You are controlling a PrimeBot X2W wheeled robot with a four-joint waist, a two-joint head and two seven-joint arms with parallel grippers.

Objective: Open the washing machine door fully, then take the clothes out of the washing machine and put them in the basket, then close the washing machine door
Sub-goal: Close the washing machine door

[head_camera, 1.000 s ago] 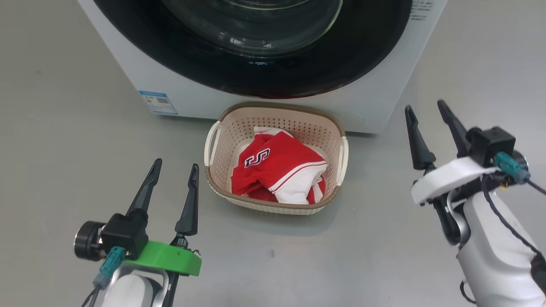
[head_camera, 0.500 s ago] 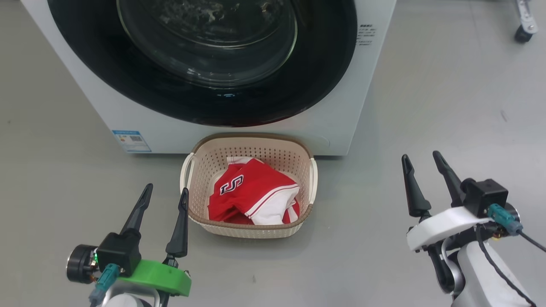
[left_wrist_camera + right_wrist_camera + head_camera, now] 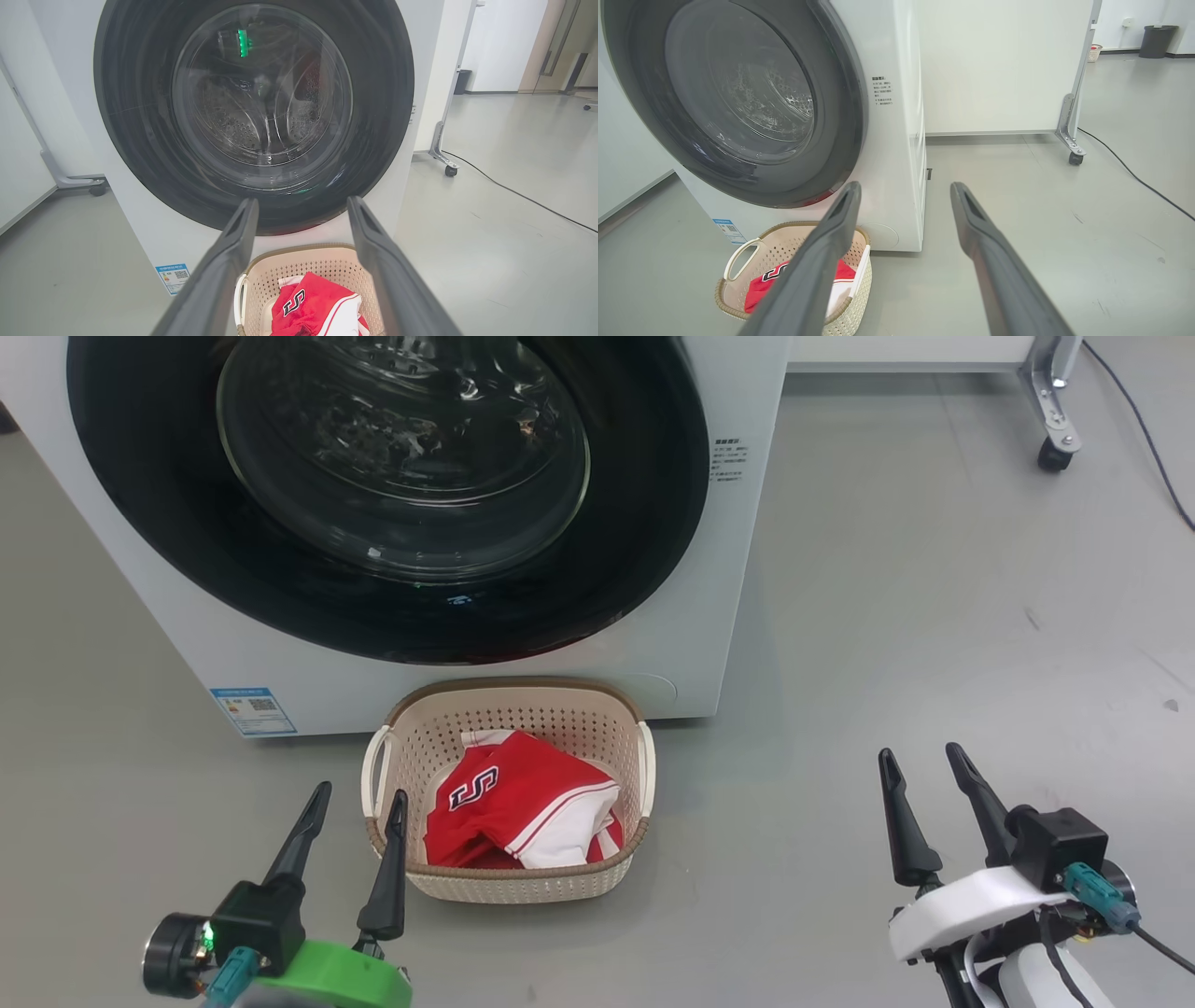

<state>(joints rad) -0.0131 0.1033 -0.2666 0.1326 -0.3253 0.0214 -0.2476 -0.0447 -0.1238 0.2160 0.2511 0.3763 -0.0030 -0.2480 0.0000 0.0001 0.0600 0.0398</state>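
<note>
The white washing machine fills the upper left, and its black-rimmed round door lies flat against the front, shut. Through the glass I see bare steel drum. Red clothes with white trim and an "S" emblem lie in the cream basket on the floor just before the machine. My left gripper stands open beside the basket's left handle, empty. Far to the basket's right, my right gripper is open and empty over bare floor.
Grey floor surrounds the machine. A white panel on a wheeled metal foot stands behind it at the right, and a black cable runs across the floor there. A blue sticker marks the machine's lower left corner.
The head camera has tilted up, so machine, basket and both grippers sit lower in the picture. Both grippers stay open. The clothes and basket have not moved relative to the machine.
</note>
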